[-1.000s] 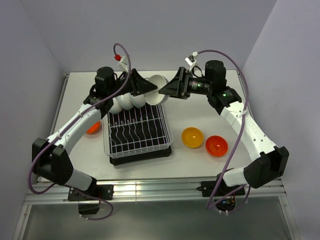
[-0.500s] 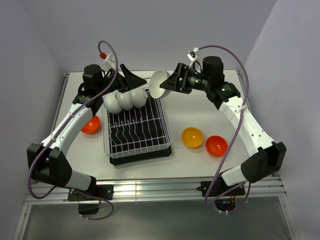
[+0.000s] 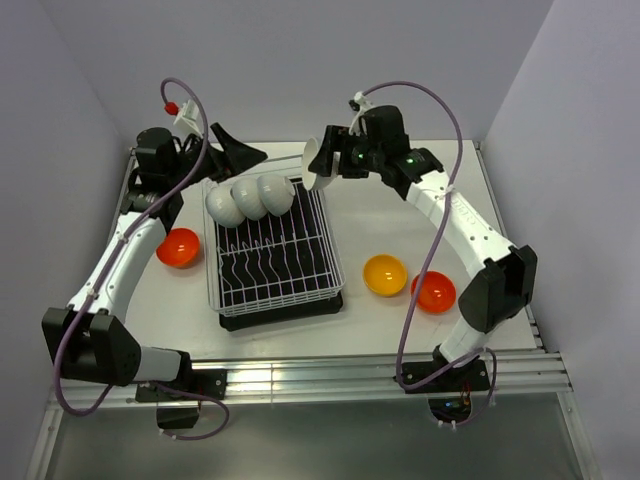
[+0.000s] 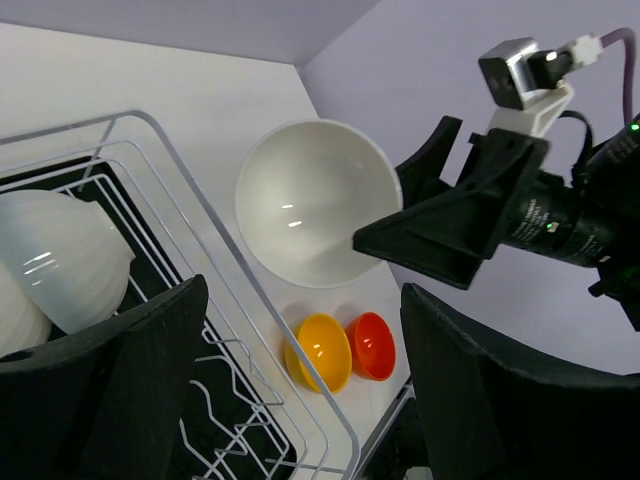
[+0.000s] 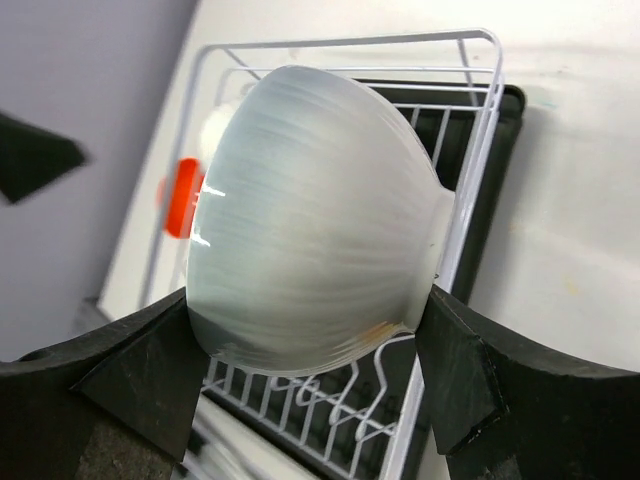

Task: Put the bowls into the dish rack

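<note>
My right gripper (image 3: 328,165) is shut on a white bowl (image 3: 317,162), held on its side in the air above the far right corner of the dish rack (image 3: 330,262). In the right wrist view the bowl (image 5: 310,210) fills the gap between both fingers, with the rack (image 5: 478,150) below. Three white bowls (image 3: 249,198) stand on edge in the rack's far row. My left gripper (image 3: 238,153) is open and empty, just beyond the rack's far left corner. Its view shows the held bowl (image 4: 312,200) and the right gripper (image 4: 455,225).
A red-orange bowl (image 3: 178,247) lies on the table left of the rack. A yellow-orange bowl (image 3: 384,274) and another red-orange bowl (image 3: 433,291) lie right of it; both show in the left wrist view (image 4: 322,350). The rack's near rows hold only prongs.
My right gripper carried the white bowl lower, toward the rack's far right corner. My left arm drew back to the left, away from the bowl.
</note>
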